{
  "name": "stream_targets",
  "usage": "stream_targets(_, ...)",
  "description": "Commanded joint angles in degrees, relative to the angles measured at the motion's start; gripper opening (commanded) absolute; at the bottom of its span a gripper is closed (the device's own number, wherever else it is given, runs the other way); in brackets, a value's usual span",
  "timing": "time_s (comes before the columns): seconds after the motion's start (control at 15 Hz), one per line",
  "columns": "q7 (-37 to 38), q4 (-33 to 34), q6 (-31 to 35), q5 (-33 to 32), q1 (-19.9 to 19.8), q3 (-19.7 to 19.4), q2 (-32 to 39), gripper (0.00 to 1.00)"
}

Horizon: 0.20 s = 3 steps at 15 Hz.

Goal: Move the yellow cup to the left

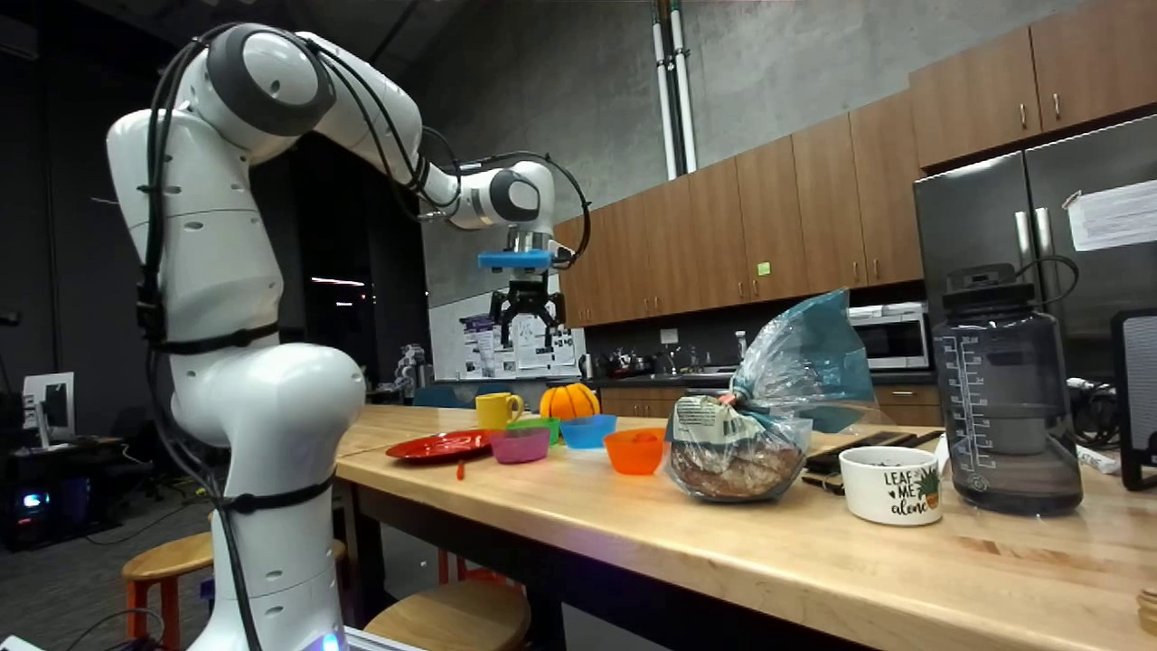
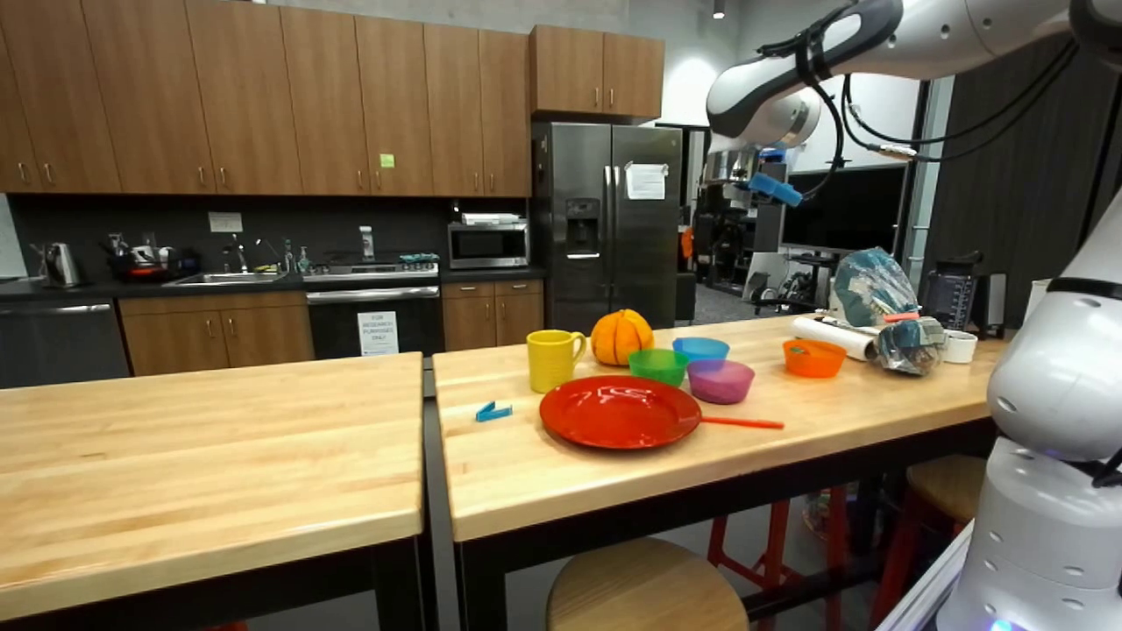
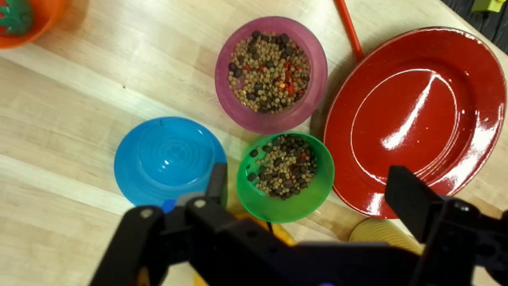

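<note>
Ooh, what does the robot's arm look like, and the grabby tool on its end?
The arm is white and rounded, with dark grey trim at a joint. Black cables run along it, and black straps wrap around it. The tool is black, with two jointed fingers; above it sit a silver collar and bright blue piece.

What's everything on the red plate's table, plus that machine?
Cup: one, yellow, on table
Pumpkin: one, orange, beside cup
Plate: one, red, near cup
Bowls: four; purple, green, blue clustered, orange apart
Stick: one, red, beside plate
Clip: one, blue, near cup
Bagged loaf: one, brown, near orange bowl
Roll: one, white, near loaf
Mug: one, white, near loaf
Bottle: one, grey, near mug
Panel: one, grey, near bottle
Flat things: count unclear, black, near mug
Arm: one, white, over table
Gripper: one, black, open above table
</note>
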Motion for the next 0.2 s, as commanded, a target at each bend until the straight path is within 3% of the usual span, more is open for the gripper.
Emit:
stream_targets(0.0,-2.0,-3.3,-0.8,0.7,-1.3,-2.0,-4.0,1.00)
stream_targets(0.13,-1.4,-4.6,-0.2,0.2,-2.0,-3.0,-5.1,1.00)
